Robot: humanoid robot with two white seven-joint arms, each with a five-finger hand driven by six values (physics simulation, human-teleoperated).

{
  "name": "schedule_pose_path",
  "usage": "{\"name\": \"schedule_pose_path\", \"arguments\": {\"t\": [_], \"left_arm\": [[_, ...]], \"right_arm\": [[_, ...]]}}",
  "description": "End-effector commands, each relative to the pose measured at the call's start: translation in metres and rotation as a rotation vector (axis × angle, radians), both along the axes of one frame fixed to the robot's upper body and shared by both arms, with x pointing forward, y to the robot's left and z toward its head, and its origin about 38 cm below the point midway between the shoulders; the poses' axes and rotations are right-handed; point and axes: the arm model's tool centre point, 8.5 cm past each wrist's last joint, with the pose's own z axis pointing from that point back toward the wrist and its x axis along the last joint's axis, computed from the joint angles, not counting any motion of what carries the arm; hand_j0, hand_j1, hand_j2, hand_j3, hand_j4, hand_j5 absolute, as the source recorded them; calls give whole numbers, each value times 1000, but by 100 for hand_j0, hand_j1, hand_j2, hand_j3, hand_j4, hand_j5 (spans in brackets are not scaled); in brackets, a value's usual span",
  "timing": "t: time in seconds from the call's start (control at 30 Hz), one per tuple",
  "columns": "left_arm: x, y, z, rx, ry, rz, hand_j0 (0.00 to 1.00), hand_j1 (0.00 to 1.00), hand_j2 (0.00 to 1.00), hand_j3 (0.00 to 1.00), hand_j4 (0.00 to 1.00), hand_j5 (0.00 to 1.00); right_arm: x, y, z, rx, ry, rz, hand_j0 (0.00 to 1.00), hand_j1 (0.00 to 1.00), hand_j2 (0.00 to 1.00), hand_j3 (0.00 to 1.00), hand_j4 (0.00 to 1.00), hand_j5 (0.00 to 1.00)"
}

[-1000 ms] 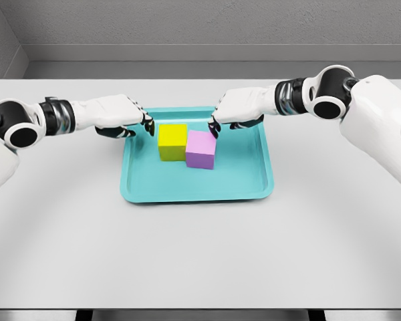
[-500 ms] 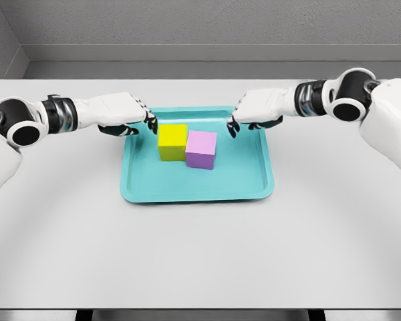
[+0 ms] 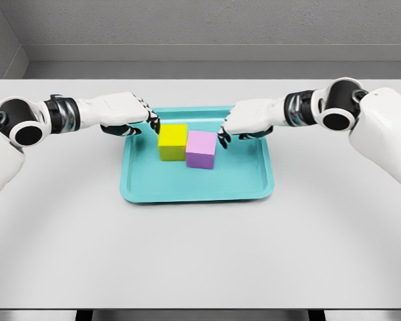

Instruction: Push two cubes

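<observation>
A yellow cube [image 3: 172, 141] and a purple cube [image 3: 201, 149] stand side by side, touching, in a teal tray [image 3: 194, 186]. My left hand [image 3: 151, 123] hovers at the tray's left rim, its curled fingertips at the yellow cube's upper left corner. My right hand [image 3: 223, 137] reaches in from the right, fingers curled downward, fingertips right beside the purple cube's right edge. Neither hand grasps anything.
The tray lies in the middle of a light grey table [image 3: 200, 254]. A grey wall runs behind the table's far edge. Both white forearms stretch across the table on either side of the tray.
My right hand pulled back to the right, then returned left and lower, close to the purple cube. The left hand edged slightly right toward the yellow cube. The cubes stay put.
</observation>
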Motion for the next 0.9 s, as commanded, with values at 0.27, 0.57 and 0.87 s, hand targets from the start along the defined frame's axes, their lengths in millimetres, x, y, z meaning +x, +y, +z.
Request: {"name": "schedule_pose_path", "arguments": {"t": [0.27,0.57,0.87], "left_arm": [[0,-1,4,-12,-8,-1,58,58,58,58,58,58],[2,0,7,-23,-13,5,59,59,59,59,59,59],[3,10,14,-28,-26,26,59,59,59,59,59,59]], "right_arm": [[3,10,1,11,3,3,54,54,54,54,54,54],[5,17,2,19,4,8,54,54,54,54,54,54],[7,23,6,23,-4,14,53,53,53,53,53,53]]}}
